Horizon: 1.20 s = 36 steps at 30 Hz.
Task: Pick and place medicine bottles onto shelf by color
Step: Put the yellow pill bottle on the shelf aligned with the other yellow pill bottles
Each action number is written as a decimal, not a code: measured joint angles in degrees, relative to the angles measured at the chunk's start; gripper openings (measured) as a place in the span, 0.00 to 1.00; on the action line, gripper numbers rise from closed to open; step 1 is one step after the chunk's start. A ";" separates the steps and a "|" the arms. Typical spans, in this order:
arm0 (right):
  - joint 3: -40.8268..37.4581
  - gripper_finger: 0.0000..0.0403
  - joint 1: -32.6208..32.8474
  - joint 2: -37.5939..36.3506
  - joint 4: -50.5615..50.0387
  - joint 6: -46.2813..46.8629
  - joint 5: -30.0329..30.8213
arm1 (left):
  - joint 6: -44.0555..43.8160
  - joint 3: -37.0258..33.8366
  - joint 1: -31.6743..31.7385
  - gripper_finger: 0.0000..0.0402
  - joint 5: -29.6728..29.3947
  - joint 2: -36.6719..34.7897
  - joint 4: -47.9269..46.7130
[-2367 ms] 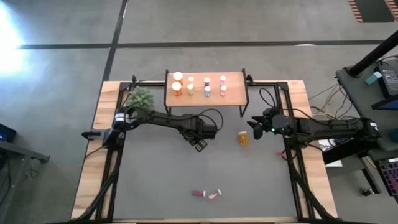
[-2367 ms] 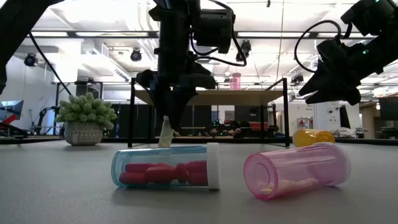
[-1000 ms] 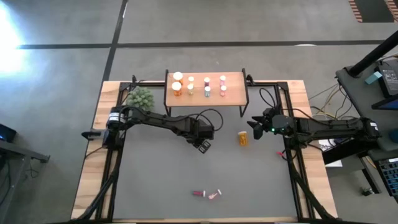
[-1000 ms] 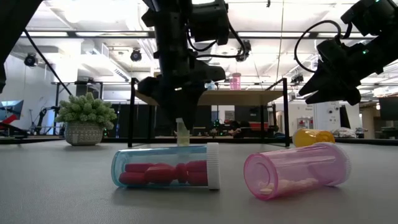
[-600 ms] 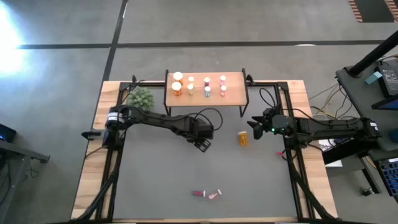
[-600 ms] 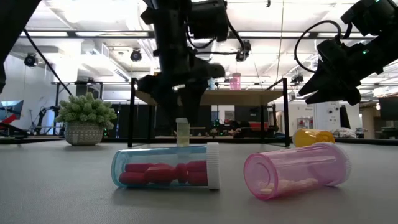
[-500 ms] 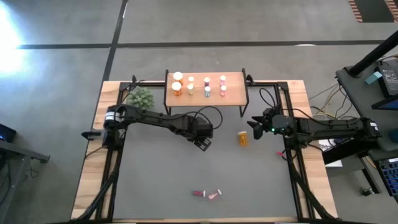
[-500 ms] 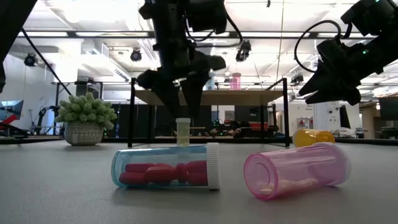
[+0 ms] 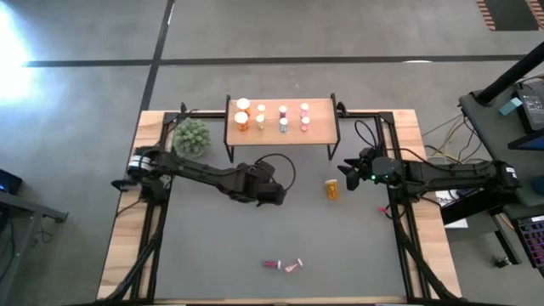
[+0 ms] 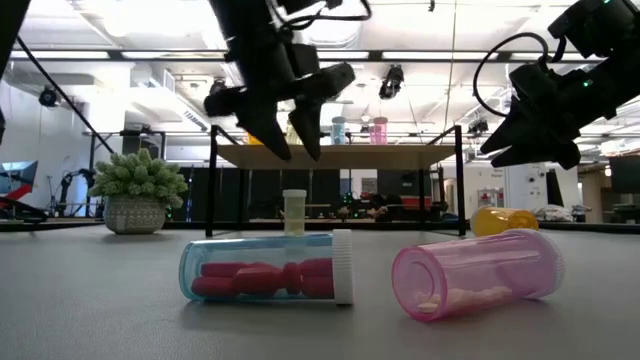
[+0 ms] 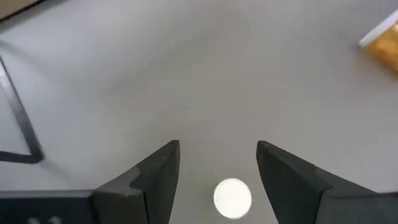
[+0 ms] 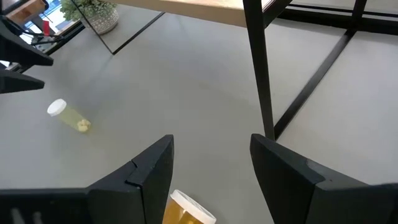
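A small yellowish bottle (image 10: 294,212) with a white cap (image 11: 232,198) stands upright on the grey table, mid-table in front of the shelf (image 9: 323,115). My left gripper (image 10: 296,153) hangs open straight above it, clear of the cap; in the high view (image 9: 272,195) it hides the bottle. An orange bottle (image 9: 331,189) lies on its side just in front of my open right gripper (image 9: 345,173). A red-pill bottle (image 10: 265,268) and a pink bottle (image 10: 475,272) lie on their sides near the front edge. Several bottles (image 9: 282,117) stand on the shelf.
A green plant in a pot (image 9: 191,136) stands at the far left beside the shelf. The shelf's thin black legs (image 12: 258,68) stand close to my right gripper. Bare grey tabletop (image 9: 212,246) lies between the arms and the front edge.
My left gripper has opened and let go of the small yellowish bottle, which stays standing upright on the table. The gripper has then risen straight up, clear of the cap. My right arm has kept still.
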 joint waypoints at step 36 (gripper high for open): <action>0.00 0.50 0.00 0.02 0.00 -0.02 0.02 | 54.50 -53.19 -8.36 0.49 -2.36 -3.62 109.06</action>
